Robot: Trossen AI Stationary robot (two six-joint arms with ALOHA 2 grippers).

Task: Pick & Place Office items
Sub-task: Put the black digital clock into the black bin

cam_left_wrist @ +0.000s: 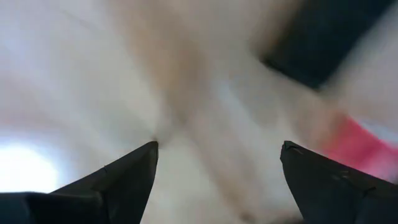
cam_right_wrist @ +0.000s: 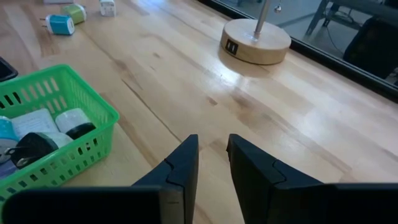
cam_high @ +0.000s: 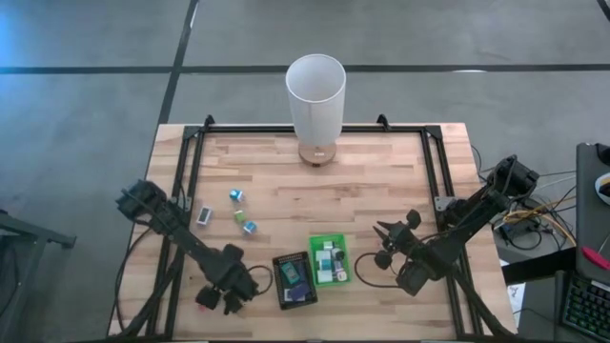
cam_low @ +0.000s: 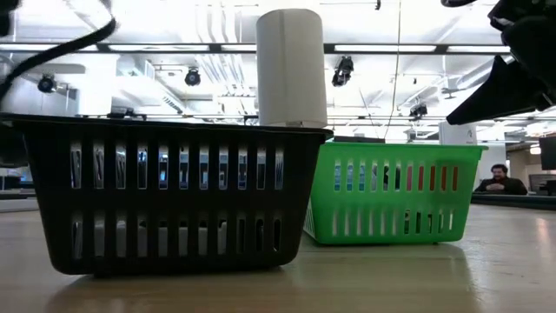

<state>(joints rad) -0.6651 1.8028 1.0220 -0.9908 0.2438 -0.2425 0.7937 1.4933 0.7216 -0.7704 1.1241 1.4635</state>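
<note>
Loose office items lie on the wooden table left of centre: a white block point(cam_high: 204, 216), a blue piece point(cam_high: 234, 194), a green one point(cam_high: 240, 216) and a teal one point(cam_high: 250, 227). The black tray point(cam_high: 307, 297) holds teal and blue pieces. The green tray point(cam_high: 345, 257) holds white and dark pieces point(cam_right_wrist: 37, 134). My left gripper point(cam_high: 221, 299) points down, open, over bare wood just left of the black tray, with nothing between its fingers point(cam_left_wrist: 134, 168). My right gripper point(cam_high: 383, 244) hangs part open and empty right of the green tray point(cam_right_wrist: 93, 115).
A tall white cylinder point(cam_high: 315, 93) on a round wooden base point(cam_right_wrist: 255, 40) stands at the far middle. A blurred pink patch point(cam_left_wrist: 360, 149) shows beside my left fingers. In the low view, the black tray point(cam_low: 165, 196) and green tray point(cam_low: 391, 191) stand near the front edge.
</note>
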